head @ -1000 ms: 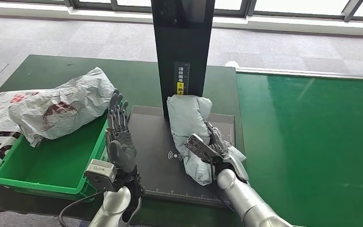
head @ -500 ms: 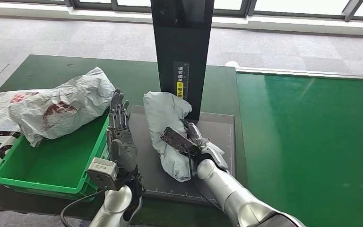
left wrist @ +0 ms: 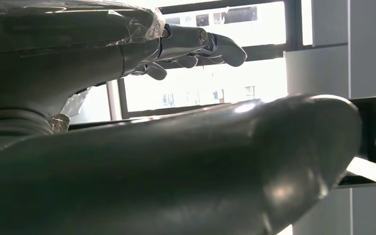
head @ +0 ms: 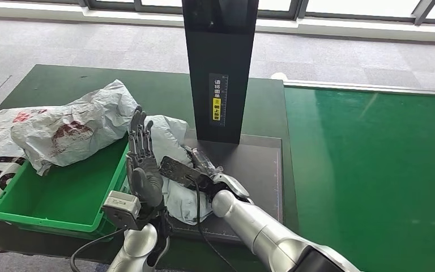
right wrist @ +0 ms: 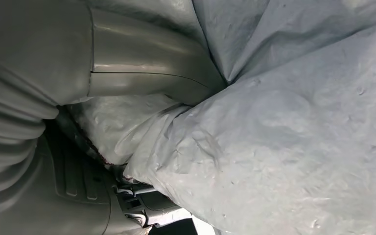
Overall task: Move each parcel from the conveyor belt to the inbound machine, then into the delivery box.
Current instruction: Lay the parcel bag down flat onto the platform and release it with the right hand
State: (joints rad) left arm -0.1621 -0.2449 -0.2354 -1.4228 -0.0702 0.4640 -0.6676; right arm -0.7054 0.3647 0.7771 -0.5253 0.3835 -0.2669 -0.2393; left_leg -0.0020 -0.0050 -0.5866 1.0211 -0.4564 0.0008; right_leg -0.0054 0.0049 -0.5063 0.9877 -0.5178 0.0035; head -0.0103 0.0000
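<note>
At nine o'clock sits the green plastic delivery box [head: 62,195], a crumpled grey parcel [head: 73,130] draped on its rim. Beside it the left hand [head: 141,164] stands upright, fingers spread, empty. Right of that, the right hand [head: 204,170] grips the pale grey poly-bag parcel [head: 167,136], which has slid across the black scanner plate [head: 249,164] leftward to the box's edge, likely bound for the box.

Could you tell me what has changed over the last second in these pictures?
The right hand, still gripping the grey parcel, has slid it leftward across the inbound machine's platform toward the green delivery box, up against the raised left hand. The left hand and the crumpled parcel on the box have stayed put.
</note>
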